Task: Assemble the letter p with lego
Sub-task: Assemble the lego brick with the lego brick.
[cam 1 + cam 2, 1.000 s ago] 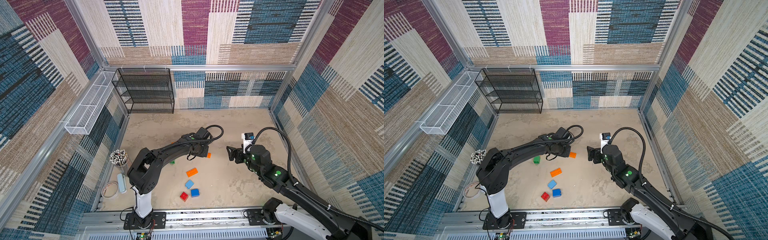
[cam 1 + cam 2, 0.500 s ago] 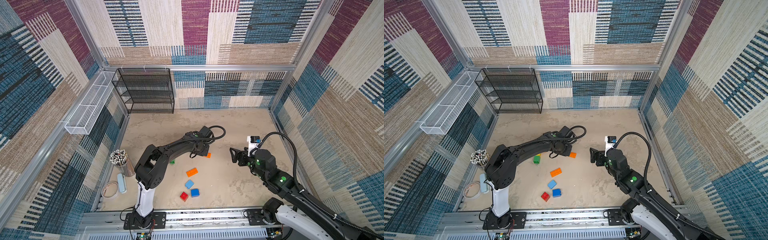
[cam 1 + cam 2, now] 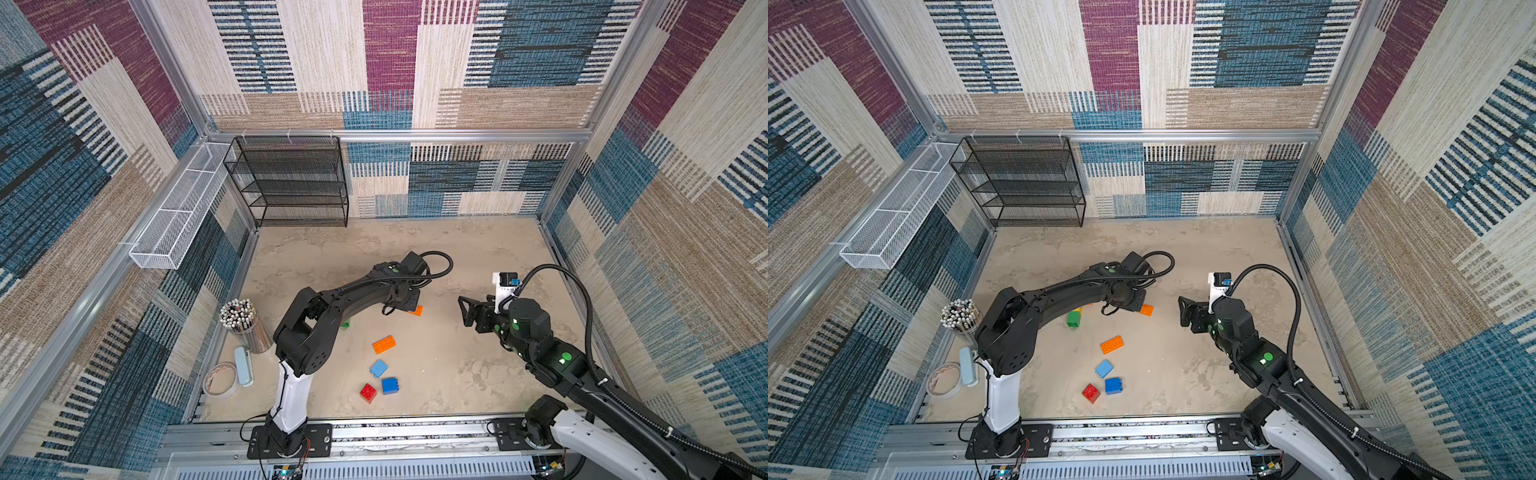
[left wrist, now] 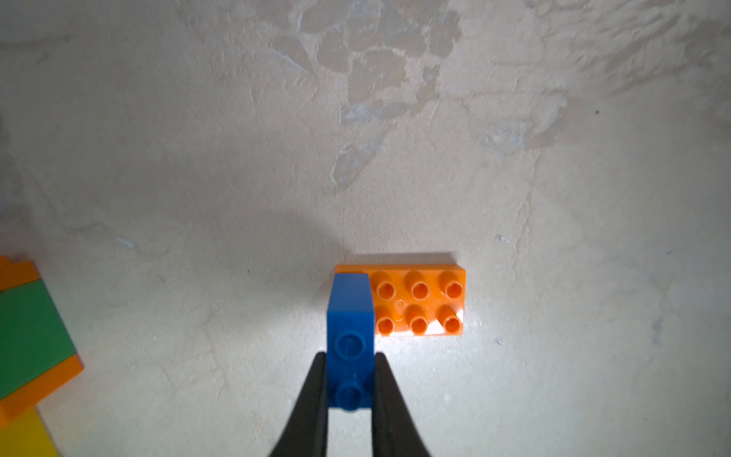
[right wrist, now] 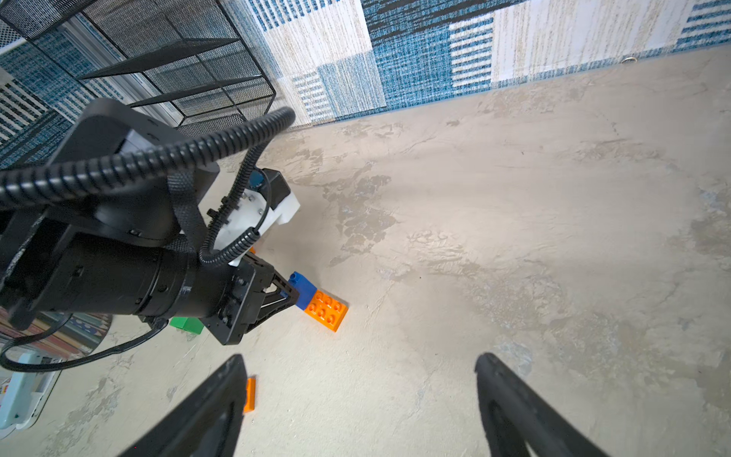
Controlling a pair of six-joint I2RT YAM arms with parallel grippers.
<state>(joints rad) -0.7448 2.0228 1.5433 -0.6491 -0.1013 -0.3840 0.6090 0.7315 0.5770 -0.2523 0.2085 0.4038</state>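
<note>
The left gripper (image 4: 350, 380) pinches a blue brick (image 4: 351, 336) by its sides, studs up, over one end of the flat orange brick (image 4: 419, 304), apparently to press it onto that end's studs. The right gripper (image 5: 358, 368), spread wide and empty, hangs apart from the orange brick, probably keeping clear. A red brick (image 3: 368, 392) lies unused, well apart from it.

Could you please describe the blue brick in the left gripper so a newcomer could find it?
Near the middle of the beige tabletop, the left gripper is shut on a dark blue studded plastic brick at one end of an orange studded brick. The other dark blue brick lies loose beside a red brick.
</note>
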